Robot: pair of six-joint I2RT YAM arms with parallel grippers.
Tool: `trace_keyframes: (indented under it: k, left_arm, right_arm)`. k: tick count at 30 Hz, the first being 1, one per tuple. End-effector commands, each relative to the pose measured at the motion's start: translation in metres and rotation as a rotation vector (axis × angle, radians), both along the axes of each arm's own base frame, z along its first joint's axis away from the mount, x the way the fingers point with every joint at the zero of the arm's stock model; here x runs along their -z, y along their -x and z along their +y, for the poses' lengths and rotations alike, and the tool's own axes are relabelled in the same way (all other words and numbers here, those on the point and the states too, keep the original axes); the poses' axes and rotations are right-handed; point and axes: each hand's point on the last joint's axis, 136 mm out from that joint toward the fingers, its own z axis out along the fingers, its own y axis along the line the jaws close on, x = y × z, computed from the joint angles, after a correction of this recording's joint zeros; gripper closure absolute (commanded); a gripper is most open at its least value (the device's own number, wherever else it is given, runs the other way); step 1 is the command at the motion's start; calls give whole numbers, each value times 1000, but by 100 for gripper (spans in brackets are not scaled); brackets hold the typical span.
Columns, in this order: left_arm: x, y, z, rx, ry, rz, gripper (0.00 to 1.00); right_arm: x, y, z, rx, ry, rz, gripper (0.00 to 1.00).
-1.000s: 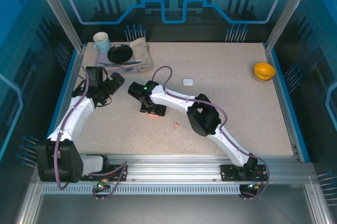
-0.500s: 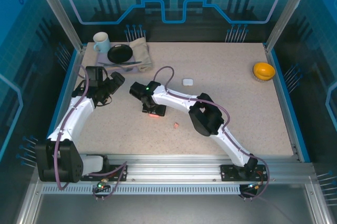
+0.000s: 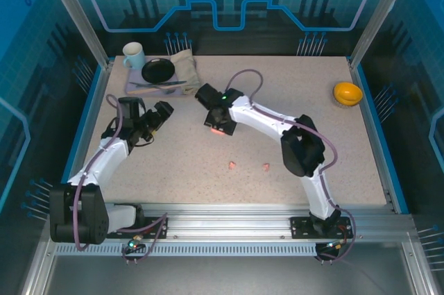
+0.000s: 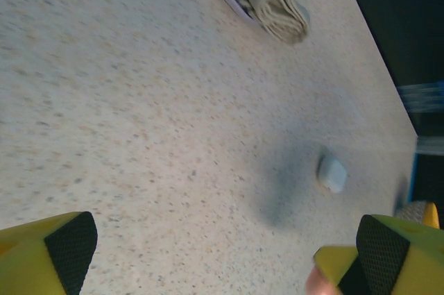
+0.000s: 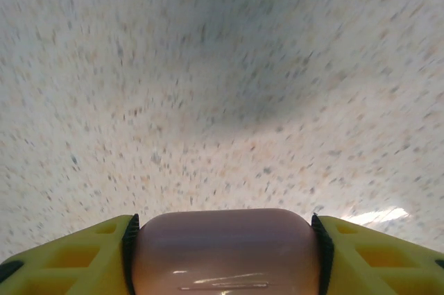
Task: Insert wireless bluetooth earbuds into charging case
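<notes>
we see the right end effector clamped on the salmon-pink case, two pink earbuds lying loose on the surface well apart from it, and the left end effector gaping empty, likely next to reach for the held case, with the white case and the far mug clear of its path.

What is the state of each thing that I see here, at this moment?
Right gripper: shut on the pink case.
Pink case: gripped, lid state unclear.
Left gripper: open.
White case: lying on the table, apparently shut.
Left pink earbud: loose on the table.
Right pink earbud: loose on the table.
Mug: upright.
Cloth: folded.
Yellow bowl: upright.
</notes>
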Motion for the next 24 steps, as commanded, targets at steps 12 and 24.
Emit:
trace_keyframes:
  k: [12,24]
  left_arm:
    - [-19,-5,-142,464,163,-440,7]
    - [-9,-13,-187,525,194,-463,27]
  right_arm:
    - [-33,-33,-26,123,-251,-36,55]
    - [-27,-38,-19,209,-391,25,56]
